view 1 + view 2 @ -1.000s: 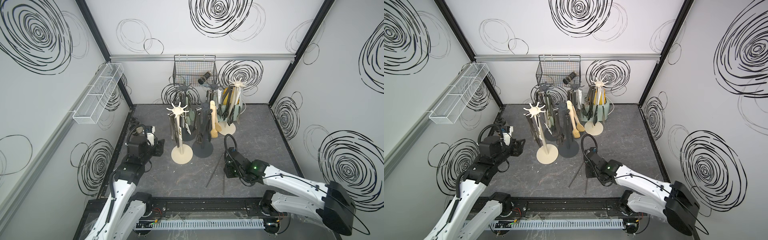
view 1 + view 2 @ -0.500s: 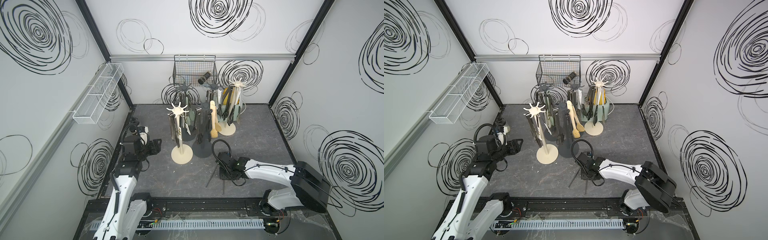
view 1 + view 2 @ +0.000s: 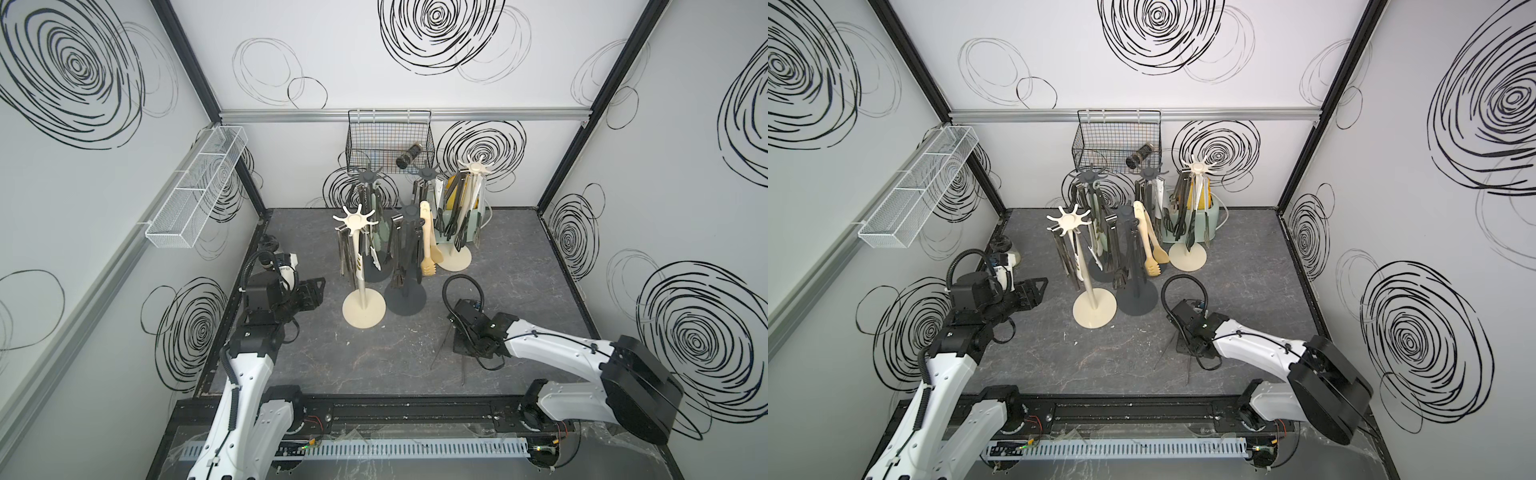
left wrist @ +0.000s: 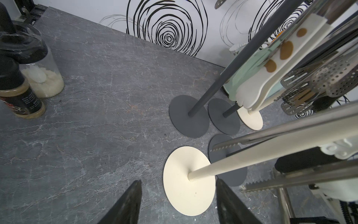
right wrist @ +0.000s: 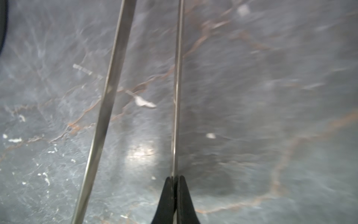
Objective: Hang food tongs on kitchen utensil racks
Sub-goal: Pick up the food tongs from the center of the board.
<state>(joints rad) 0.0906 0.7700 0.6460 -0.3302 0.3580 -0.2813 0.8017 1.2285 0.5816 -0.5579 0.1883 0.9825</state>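
Right wrist view: the right gripper (image 5: 175,177) has its fingers (image 5: 168,197) pinched tight on one thin arm of the steel tongs (image 5: 108,93), which apparently rest splayed on the tabletop (image 5: 271,97) near the front edge. Across from it, the left gripper (image 4: 178,203) stands wide apart and empty, facing the cream rack (image 3: 361,286). Beyond, the five racks (image 3: 405,301) carry many hung tongs (image 3: 457,216). This pair looks like the last loose one, so lifting and hooking remain.
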